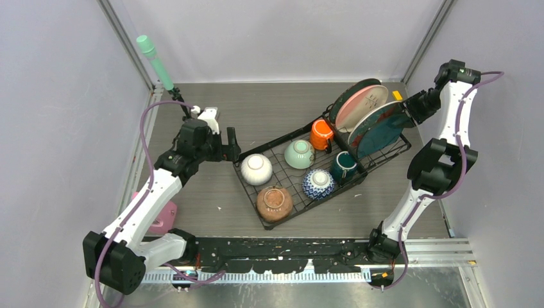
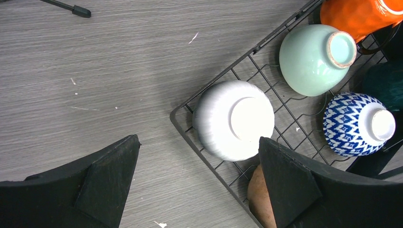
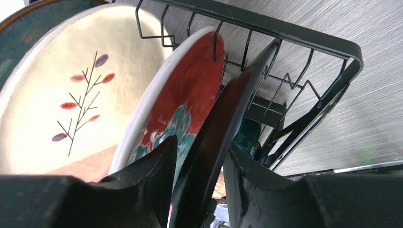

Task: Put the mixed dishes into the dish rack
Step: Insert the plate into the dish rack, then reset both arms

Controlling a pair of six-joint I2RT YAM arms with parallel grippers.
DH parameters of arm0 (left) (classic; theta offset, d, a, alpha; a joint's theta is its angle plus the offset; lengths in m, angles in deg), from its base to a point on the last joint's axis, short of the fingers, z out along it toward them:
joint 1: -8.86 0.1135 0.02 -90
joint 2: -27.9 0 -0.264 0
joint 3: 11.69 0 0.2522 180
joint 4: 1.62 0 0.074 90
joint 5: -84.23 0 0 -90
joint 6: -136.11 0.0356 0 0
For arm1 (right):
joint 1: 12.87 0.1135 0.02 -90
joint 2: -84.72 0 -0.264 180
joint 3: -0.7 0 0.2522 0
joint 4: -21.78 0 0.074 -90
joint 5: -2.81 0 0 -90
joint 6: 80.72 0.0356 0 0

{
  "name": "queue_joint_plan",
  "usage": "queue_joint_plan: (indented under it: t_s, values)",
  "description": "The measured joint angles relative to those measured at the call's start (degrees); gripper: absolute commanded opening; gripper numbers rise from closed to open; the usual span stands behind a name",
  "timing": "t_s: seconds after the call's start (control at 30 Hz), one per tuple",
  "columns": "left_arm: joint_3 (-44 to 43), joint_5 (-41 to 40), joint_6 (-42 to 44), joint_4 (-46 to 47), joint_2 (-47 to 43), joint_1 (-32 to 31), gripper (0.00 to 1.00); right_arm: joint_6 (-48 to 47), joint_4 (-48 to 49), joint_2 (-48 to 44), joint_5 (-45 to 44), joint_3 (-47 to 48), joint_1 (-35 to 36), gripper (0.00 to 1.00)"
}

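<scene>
Item: large dark teal speckled plate [image 1: 380, 131], being slotted into the dish rack [image 1: 247, 191]; last piece, near completion.

Plate is stood on edge in the slotted basket, just in front of the red-and-teal plate [image 1: 362, 106]. Its rim is pinched between the right gripper [image 3: 199, 156] fingers. Whether the lower edge is seated between wires is hidden, possibly not. Left gripper [image 2: 198, 140] is held with fingers wide apart, empty, above the white bowl [image 2: 235, 121]. Bowls and mugs are set inverted on the gridded tray. Next called for: seating confirmed, grip released, straight withdrawal without tipping neighbouring plates.
</scene>
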Motion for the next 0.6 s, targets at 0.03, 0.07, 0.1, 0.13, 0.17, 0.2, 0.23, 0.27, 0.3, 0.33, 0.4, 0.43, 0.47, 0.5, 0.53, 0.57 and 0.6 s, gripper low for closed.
queue_joint_plan:
  t_s: [0.03,0.07,0.1,0.13,0.17,0.2,0.23,0.27,0.3,0.33,0.4,0.43,0.47,0.5,0.53,0.57,0.6]
  values:
    - [0.00,0.13,0.00,0.00,0.11,0.00,1.00,-0.33,0.00,0.00,0.11,0.00,0.15,0.47]
    - [0.00,0.22,-0.02,0.00,0.17,0.00,1.00,-0.72,-0.02,-0.02,0.24,0.00,0.28,0.49]
    - [0.00,0.33,-0.04,0.00,0.22,0.00,1.00,-1.05,-0.04,-0.02,0.39,0.00,0.35,0.49]
    - [0.00,0.37,-0.07,0.00,0.22,0.00,1.00,-1.27,-0.09,-0.02,0.44,0.00,0.35,0.50]
    - [0.00,0.46,-0.09,-0.02,0.22,0.00,1.00,-1.42,-0.11,-0.02,0.48,0.00,0.35,0.51]
    - [0.00,0.55,-0.13,-0.02,0.22,0.00,1.00,-1.51,-0.09,-0.02,0.61,0.00,0.35,0.53]
    - [0.00,0.61,-0.17,-0.02,0.22,0.00,1.00,-1.70,-0.09,-0.02,0.81,0.00,0.33,0.54]
    - [0.00,0.68,-0.17,-0.04,0.22,0.00,1.00,-1.90,-0.11,-0.04,0.90,0.00,0.28,0.56]
    - [0.00,0.79,-0.20,-0.04,0.22,0.00,1.00,-2.08,-0.11,-0.11,0.90,0.00,0.24,0.56]
    - [0.00,0.79,-0.20,-0.04,0.22,0.00,1.00,-2.23,-0.15,-0.17,0.85,0.00,0.24,0.57]
    - [0.00,0.79,-0.20,-0.04,0.22,0.00,1.00,-2.36,-0.31,-0.68,0.87,0.00,0.24,0.57]
    - [0.00,0.79,-0.20,-0.07,0.22,0.00,1.00,-2.38,-0.24,-1.27,0.90,-0.09,0.24,0.57]
    - [0.00,0.79,-0.20,-0.07,0.22,0.00,1.00,-2.38,-0.17,-1.99,1.01,-0.13,0.24,0.58]
    - [0.00,0.79,-0.20,-0.07,0.22,0.00,1.00,-2.38,0.00,-2.73,1.09,-0.22,0.28,0.61]
    - [0.00,0.79,-0.20,-0.09,0.22,0.00,1.00,-2.34,0.28,-4.04,1.20,-0.46,0.35,0.62]
    - [0.00,0.79,-0.20,-0.09,0.22,0.00,1.00,-2.29,0.59,-5.14,1.27,-0.72,0.39,0.65]
    - [0.00,0.79,-0.20,-0.11,0.22,0.00,1.00,-2.19,1.07,-6.47,1.27,-1.25,0.39,0.66]
